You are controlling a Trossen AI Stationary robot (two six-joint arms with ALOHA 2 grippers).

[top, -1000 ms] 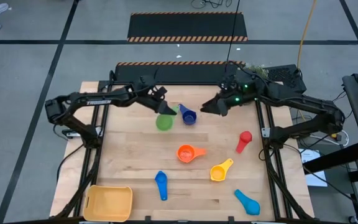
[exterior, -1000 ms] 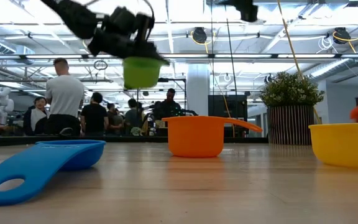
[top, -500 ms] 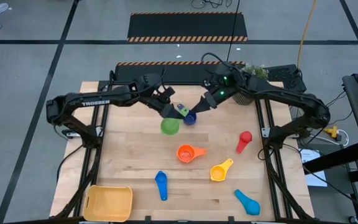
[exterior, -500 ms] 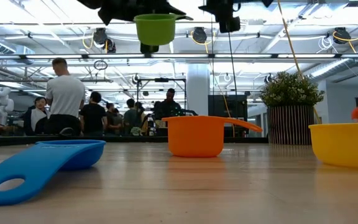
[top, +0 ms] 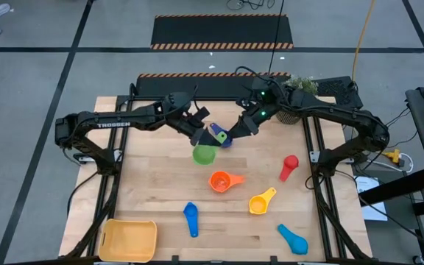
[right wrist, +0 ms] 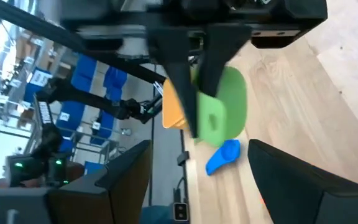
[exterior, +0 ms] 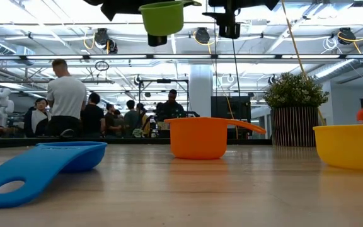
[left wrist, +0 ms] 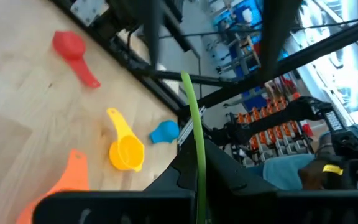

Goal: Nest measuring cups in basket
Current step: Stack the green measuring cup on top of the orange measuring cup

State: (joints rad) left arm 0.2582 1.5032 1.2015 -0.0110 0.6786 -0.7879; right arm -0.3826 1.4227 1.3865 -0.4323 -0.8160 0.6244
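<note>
1. Basket (top: 129, 241) sits at the near left corner of the table (top: 153, 191), holding nothing; well apart from every cup.
2. Near row: blue cup (top: 191, 218), light-blue cup (top: 294, 238) near right, yellow cup (top: 260, 202).
3. Mid-table: orange cup (top: 220, 180), red cup (top: 290, 165) to the right.
4. Far centre, lifted off the table: left gripper (top: 199, 136) is clamped tight on the green cup (top: 205, 154) by its handle, bowl hanging toward the near side.
5. Right gripper (top: 234, 135) hovers just beside it with fingers spread wide, nothing in them; a dark-blue cup (top: 221, 136) shows between the two grippers, support unclear.
6. Risks, my guess: the grippers are crowded, so a bump could knock the green cup loose; the thin handle grip may let it swing or slip; the long carry to the basket adds drop risk.
</note>
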